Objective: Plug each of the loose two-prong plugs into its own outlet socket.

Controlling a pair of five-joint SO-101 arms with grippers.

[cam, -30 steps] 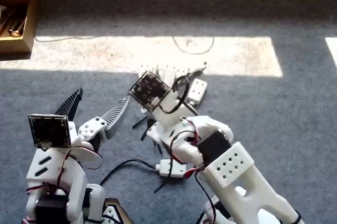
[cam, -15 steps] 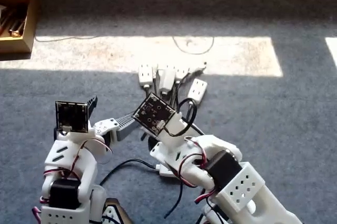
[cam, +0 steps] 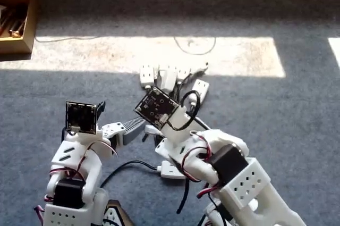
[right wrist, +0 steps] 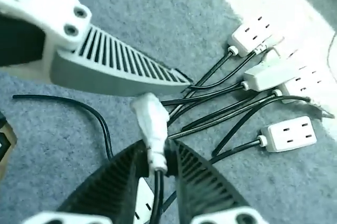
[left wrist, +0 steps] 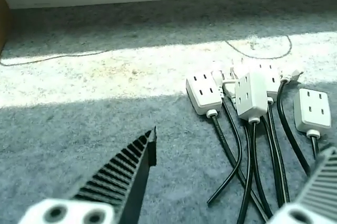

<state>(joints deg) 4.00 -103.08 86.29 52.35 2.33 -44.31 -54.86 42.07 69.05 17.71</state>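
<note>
1. The white plug (right wrist: 150, 121) is gripped in the right gripper (right wrist: 158, 149), whose claw is closed almost fully onto the plug's body. Its black cord (right wrist: 156, 192) runs back between the fingers. The plug is held short of the cluster of outlet sockets (cam: 170, 77), on the arms' side.
2. The left gripper (left wrist: 241, 142) is also on the arms' side of the cluster. Its claw is spread wide and holds nothing. One grey finger (right wrist: 118, 71) lies just beside the plug's tip.
3. The cluster lies at the edge of a sunlit band (cam: 106, 53), with black cords fanning toward the arms.
4. A separate white socket (cam: 172, 170) lies well apart from the cluster, near the arm bases.
5. Grey carpet (cam: 276, 114) surrounds the cluster, and a wooden box (cam: 16, 24) sits far off to one side.
</note>
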